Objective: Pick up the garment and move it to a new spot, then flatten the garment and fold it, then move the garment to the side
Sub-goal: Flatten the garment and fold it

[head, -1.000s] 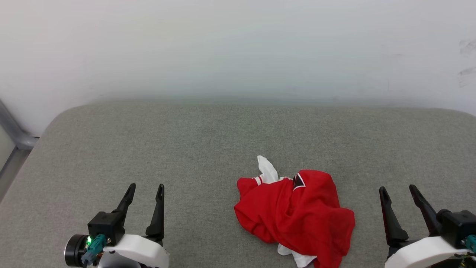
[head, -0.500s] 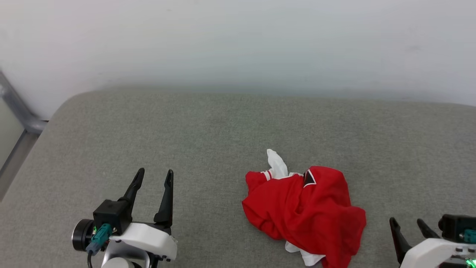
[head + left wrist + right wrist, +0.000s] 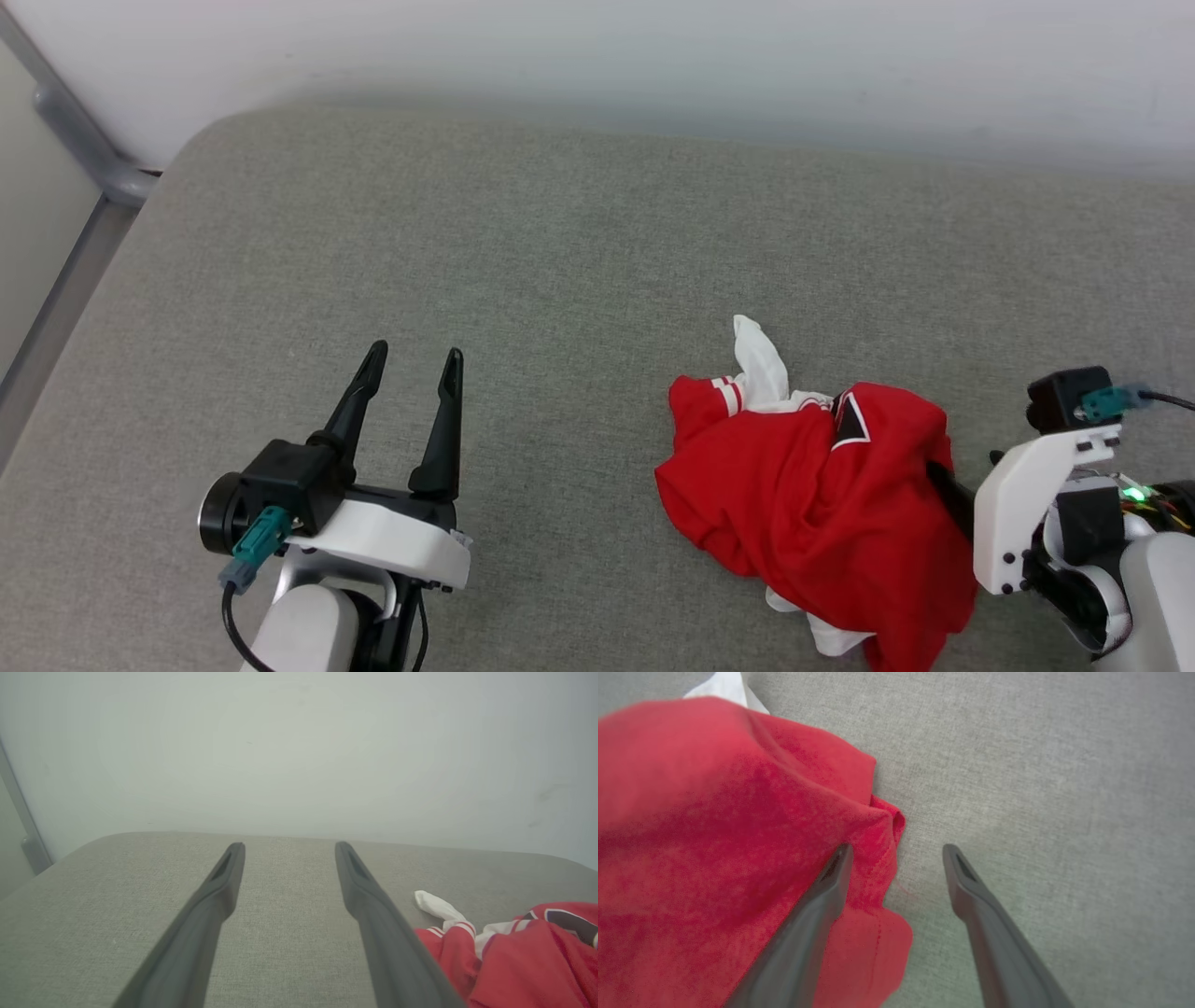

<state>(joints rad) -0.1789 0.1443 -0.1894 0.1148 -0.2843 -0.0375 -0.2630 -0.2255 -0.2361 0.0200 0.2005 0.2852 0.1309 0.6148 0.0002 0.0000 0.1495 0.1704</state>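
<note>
While the garment lies crumpled on the cushion in head view, the left gripper gapes well apart to its left; left wrist: garment low right, beyond one finger; right wrist: right gripper spread, straddling its red edge.

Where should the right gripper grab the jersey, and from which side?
Probably the bunched red fold on the jersey's right edge, coming down from its right side. The jersey lies crumpled, and that edge ends in a ridge next to bare cushion, so one finger can land beside it. The open right gripper straddles it: one finger over cloth, one over cushion.
</note>
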